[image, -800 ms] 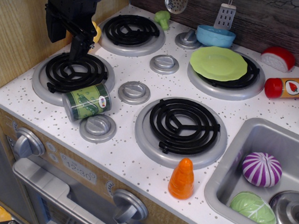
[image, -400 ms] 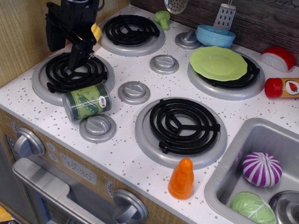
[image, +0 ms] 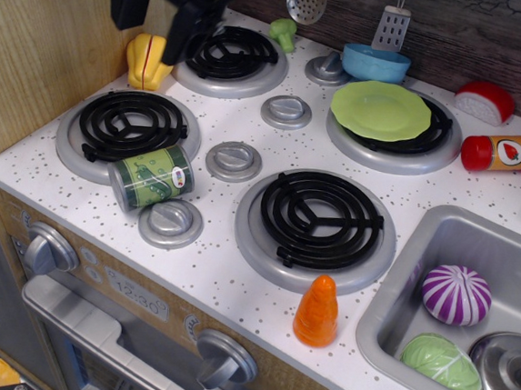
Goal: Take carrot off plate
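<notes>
Here, the plate (image: 381,110) sits bare on the back right burner (image: 433,148), while the carrot (image: 317,311) stands upright on the counter's front edge, well apart from it, just beside the sink (image: 396,289). The sink holds a purple toy (image: 455,294), a green cabbage (image: 441,364) and a metal lid (image: 511,374). A blue bowl (image: 375,63) stands behind the plate; its contents cannot be seen. The gripper (image: 172,9) hangs at the top left above a yellow toy (image: 148,61), holding nothing; how wide its jaws stand is unclear. A can (image: 152,177) lies on its side by the front left burner (image: 127,129). A ketchup bottle (image: 506,153) lies right of the plate.
</notes>
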You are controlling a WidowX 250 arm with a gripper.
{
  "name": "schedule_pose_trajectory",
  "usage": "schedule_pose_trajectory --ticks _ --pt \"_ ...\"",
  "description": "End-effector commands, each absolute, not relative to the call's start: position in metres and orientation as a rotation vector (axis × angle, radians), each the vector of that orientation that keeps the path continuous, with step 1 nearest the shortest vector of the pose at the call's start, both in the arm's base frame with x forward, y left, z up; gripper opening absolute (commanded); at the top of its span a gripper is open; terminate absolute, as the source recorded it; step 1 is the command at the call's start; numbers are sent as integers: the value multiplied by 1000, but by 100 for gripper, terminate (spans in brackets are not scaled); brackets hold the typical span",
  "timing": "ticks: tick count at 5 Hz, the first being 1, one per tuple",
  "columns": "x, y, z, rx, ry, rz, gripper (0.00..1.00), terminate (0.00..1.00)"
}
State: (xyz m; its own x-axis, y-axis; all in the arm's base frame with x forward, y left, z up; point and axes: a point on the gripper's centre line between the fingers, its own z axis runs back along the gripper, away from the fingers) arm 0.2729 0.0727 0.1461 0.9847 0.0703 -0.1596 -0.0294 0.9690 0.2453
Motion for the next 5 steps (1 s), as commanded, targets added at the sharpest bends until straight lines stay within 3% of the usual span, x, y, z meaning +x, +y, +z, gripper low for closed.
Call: schedule_pose_trajectory --ticks 1,2,5 --pt "242 7 153 217 66 211 100 0" --pt "227 -38 122 166 -3 249 100 0" --pt "234 -91 79 122 -123 205 100 0"
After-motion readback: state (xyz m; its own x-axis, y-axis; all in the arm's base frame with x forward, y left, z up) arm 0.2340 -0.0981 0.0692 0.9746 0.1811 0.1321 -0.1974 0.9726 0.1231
